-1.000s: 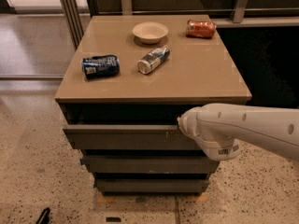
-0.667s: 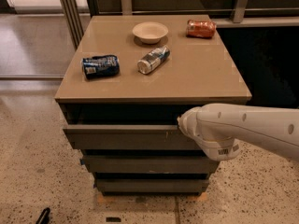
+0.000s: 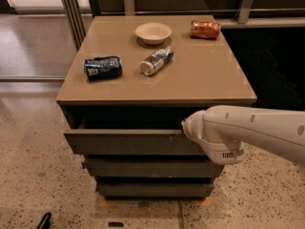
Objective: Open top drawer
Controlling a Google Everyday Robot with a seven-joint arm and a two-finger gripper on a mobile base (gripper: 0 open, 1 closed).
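Though largely hidden, gripper (image 3: 188,127) | seemingly at edge of top drawer (image 3: 123,141)

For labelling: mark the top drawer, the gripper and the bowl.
top drawer (image 3: 124,142): camera view, middle of its front.
gripper (image 3: 187,127): camera view, arm's tip at the drawer's upper edge.
bowl (image 3: 153,32): camera view, its inside.

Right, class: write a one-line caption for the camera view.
Gripper at the upper edge of the slightly open top drawer; bowl, blue can, silver can and orange can on the cabinet top.
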